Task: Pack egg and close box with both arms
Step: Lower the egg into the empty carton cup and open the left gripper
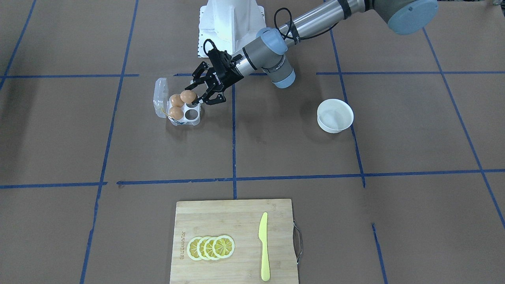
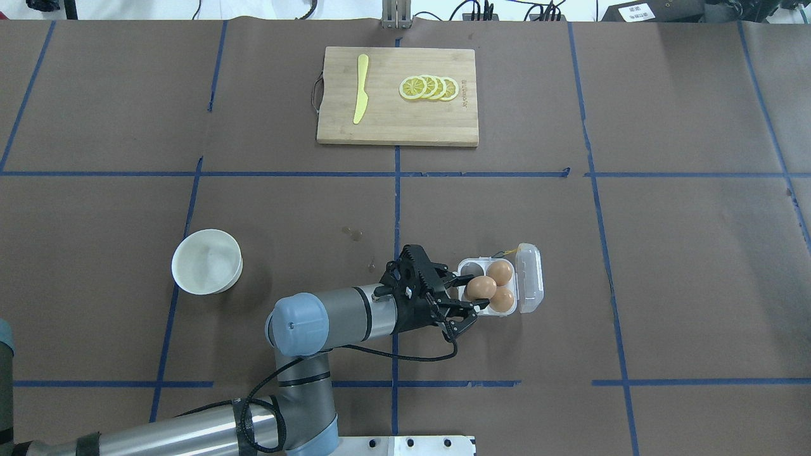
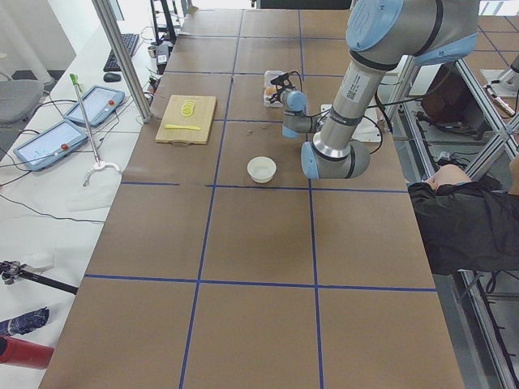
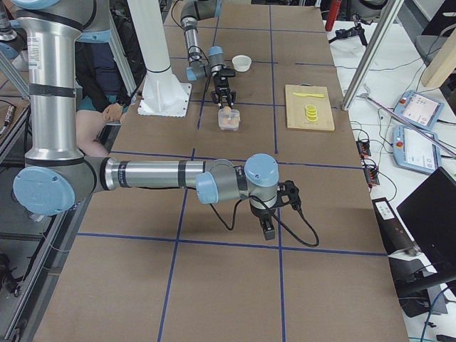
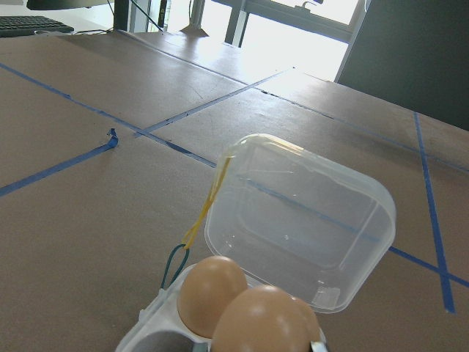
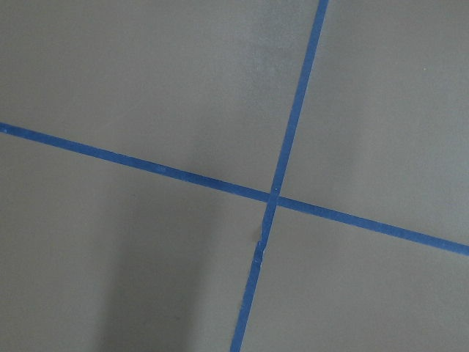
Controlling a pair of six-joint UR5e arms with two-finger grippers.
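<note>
Front-facing view: left pincer (image 1: 198, 94) is clenched on the egg (image 1: 188, 96), holding it just over the robot-side cell of the box (image 1: 196, 121); not yet seated, in our judgement. Two other eggs (image 1: 176, 106) fill the cells on the lid side; the cell beside the held egg is bare. The lid (image 1: 161, 92) stands open on the side away from the arm, which we take as the reason the arm comes in low from the opposite side. Overhead view: same finding. The egg is at the fingertips over the near cell, and the box rests on the table (image 2: 507, 209) w/ nothing steadying it. Left side view: too small to add anything. Right side view: right pincer (image 4: 267, 226) hangs low over the table, well apart from the box; it is open. Prob. parked clear until the lid-closing step. Left wrist view: the egg is large at the bottom edge, overlapping a seated egg; the lid tilts up behind, w/ the yellow band (image 5: 209, 202) at its corner. Right wrist view: only crossing tape lines (image 6: 275, 194) on the table, no task item near.
</note>
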